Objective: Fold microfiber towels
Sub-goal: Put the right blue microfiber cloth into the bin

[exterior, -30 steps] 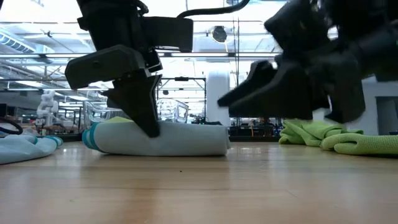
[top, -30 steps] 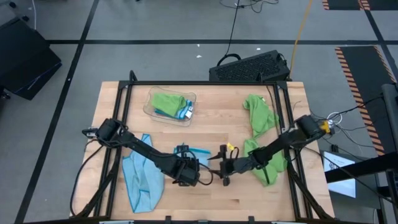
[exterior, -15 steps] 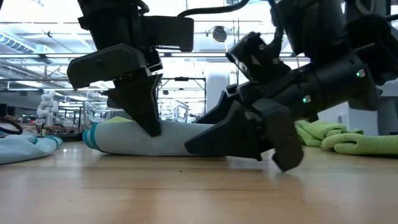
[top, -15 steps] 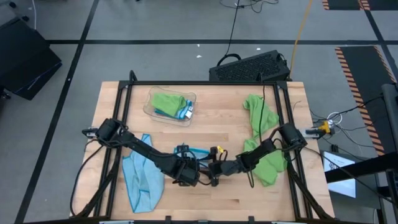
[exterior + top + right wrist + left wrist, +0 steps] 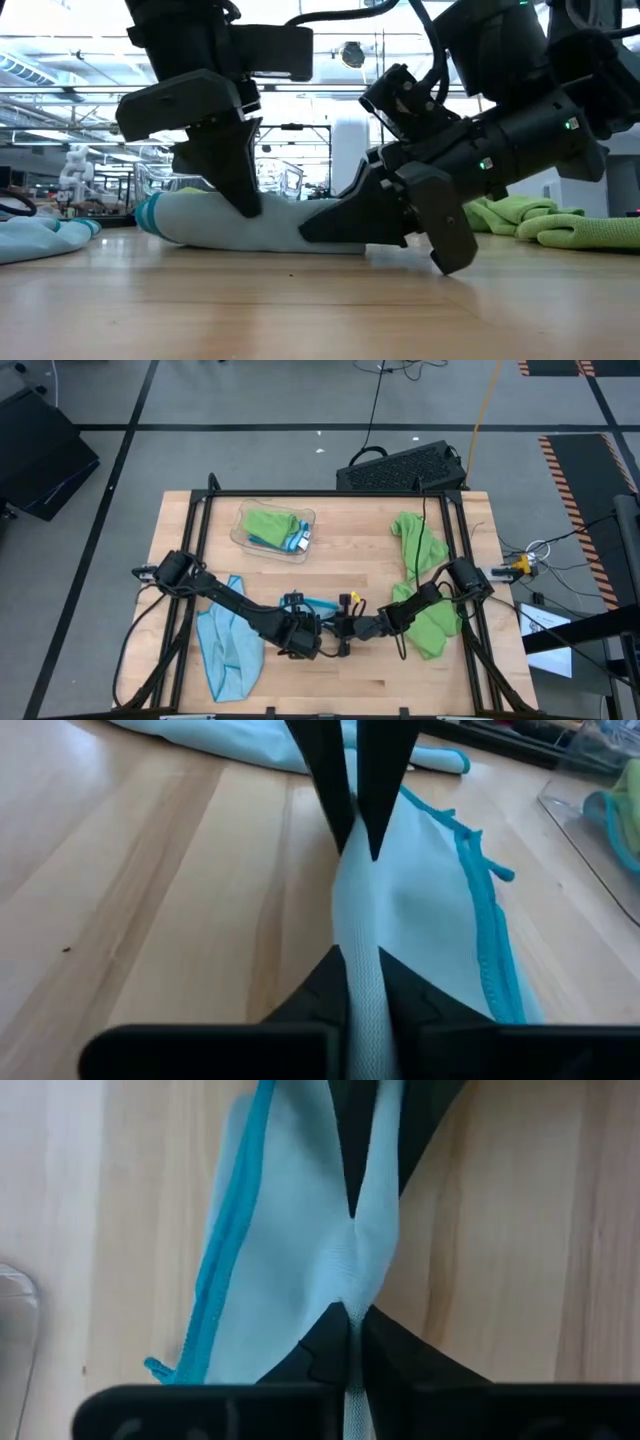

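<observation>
both tools gripped one light blue microfiber towel (image 5: 318,607) at mid-surface (image 5: 350,555): the left tool (image 5: 318,643) and right tool (image 5: 345,628) clenched on opposite ends.

Both arms reach low to table centre, wrists angled down, tips facing each other. Left gripper (image 5: 318,637) pinched shut on the light blue towel (image 5: 250,222); right gripper (image 5: 346,631) likewise clamped on it.

Pale, smooth wood planks with a low sheen on the bench (image 5: 340,565). Soft matt fine-weave cloth: light blue towel (image 5: 420,910). Matt black plastic fingers (image 5: 330,770). Clear glossy plastic tray (image 5: 238,535).
</observation>
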